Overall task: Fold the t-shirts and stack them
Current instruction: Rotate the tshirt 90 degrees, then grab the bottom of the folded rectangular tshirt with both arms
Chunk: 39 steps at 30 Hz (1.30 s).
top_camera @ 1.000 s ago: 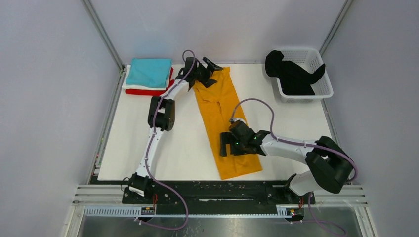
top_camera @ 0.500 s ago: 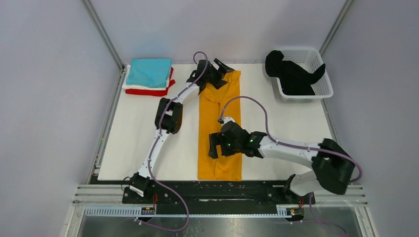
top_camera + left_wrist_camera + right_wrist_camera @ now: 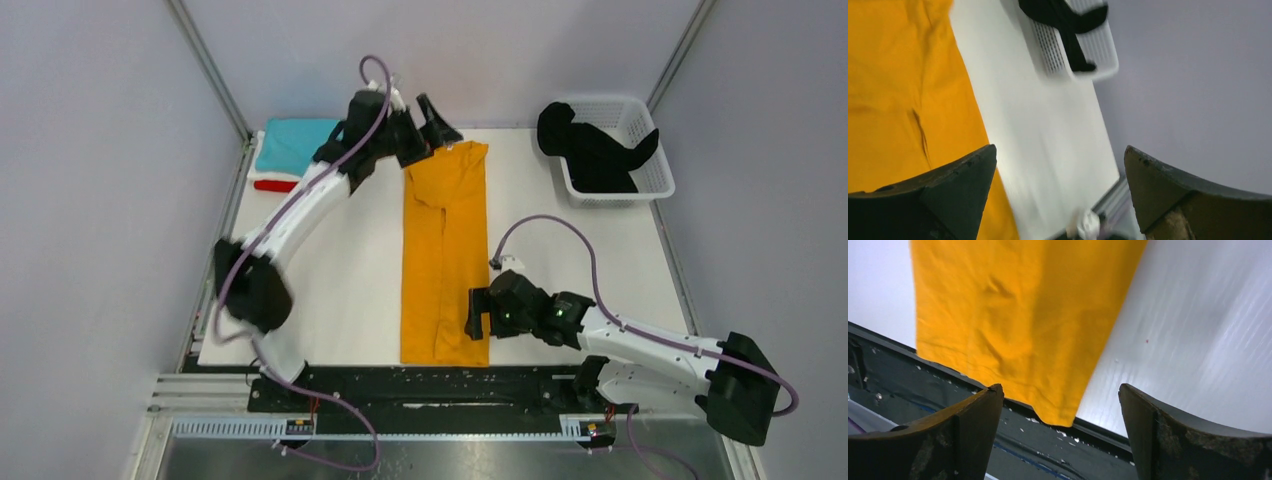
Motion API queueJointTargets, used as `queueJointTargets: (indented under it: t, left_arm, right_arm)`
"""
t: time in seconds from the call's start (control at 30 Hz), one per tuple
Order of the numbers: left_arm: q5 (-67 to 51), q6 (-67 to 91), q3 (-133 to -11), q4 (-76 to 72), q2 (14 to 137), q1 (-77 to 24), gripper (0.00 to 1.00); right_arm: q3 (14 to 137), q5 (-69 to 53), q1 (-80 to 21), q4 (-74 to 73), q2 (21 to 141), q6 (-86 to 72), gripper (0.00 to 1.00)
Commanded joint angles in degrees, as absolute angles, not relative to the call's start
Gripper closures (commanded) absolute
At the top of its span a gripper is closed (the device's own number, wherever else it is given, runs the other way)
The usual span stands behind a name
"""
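Right claw (jaws wide) hovers beside near-right corner of mustard-orange t-shirt.

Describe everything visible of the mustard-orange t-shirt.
Soft, creased cloth, the mustard-orange t-shirt is folded into a long narrow strip, flat on the table from far side to near edge, one near corner overhanging. The left gripper at its far end and right gripper beside its near end are open; neither grips it.

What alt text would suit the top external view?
A mustard-orange t-shirt, folded into a long strip, lies on the table between two open grippers: the left gripper at its far end, the right gripper beside its near end. Folded shirts are stacked far left; a black t-shirt lies in a basket far right.
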<state>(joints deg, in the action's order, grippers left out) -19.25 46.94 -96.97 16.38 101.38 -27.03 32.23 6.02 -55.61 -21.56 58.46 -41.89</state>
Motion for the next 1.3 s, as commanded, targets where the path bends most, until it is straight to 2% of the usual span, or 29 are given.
queueJointTargets:
  t: [0.0, 0.17, 0.27, 0.37, 0.5, 0.7, 0.97, 1.13, 1.27]
  left_arm:
    - [-7.06, 39.73, -75.57, 22.48, 86.73, -33.83, 0.01]
    - [-2.18, 43.82, -56.77, 26.67, 71.10, -38.56, 0.02]
    - [-2.32, 46.10, -48.18, 30.40, 64.54, -40.85, 0.05]
    - [-4.89, 48.86, -39.93, 31.96, 59.26, -42.96, 0.06]
    - [-9.87, 52.76, -31.29, 30.72, 55.93, -45.81, 0.06]
    - [-13.91, 56.79, -24.53, 24.21, 57.26, -50.61, 0.12]
    - [-15.43, 59.89, -21.93, 17.68, 63.20, -53.76, 0.31]
    - [-16.01, 61.64, -20.87, 17.75, 66.91, -54.93, 0.53]
    - [-14.28, 62.57, -19.85, 18.50, 67.11, -55.29, 0.61]
  right_arm:
    - [30.67, 3.83, -56.88, -22.80, 57.82, -46.83, 0.08]
    - [30.25, 0.46, -58.19, -20.79, 61.49, -47.38, 0.16]
    - [28.71, -2.91, -58.60, -16.72, 62.84, -48.84, 0.23]
    - [27.66, -3.06, -59.37, -16.79, 63.05, -49.81, 0.26]
    - [26.30, -2.37, -59.76, -18.19, 63.22, -51.36, 0.29]
    - [24.94, -1.62, -60.05, -18.17, 64.35, -54.03, 0.38]
    - [23.53, -1.65, -60.12, -19.33, 63.07, -55.55, 0.50]
    - [21.90, -1.55, -60.11, -20.33, 60.56, -56.42, 0.54]
    - [20.89, -1.38, -60.12, -20.92, 59.30, -56.46, 0.58]
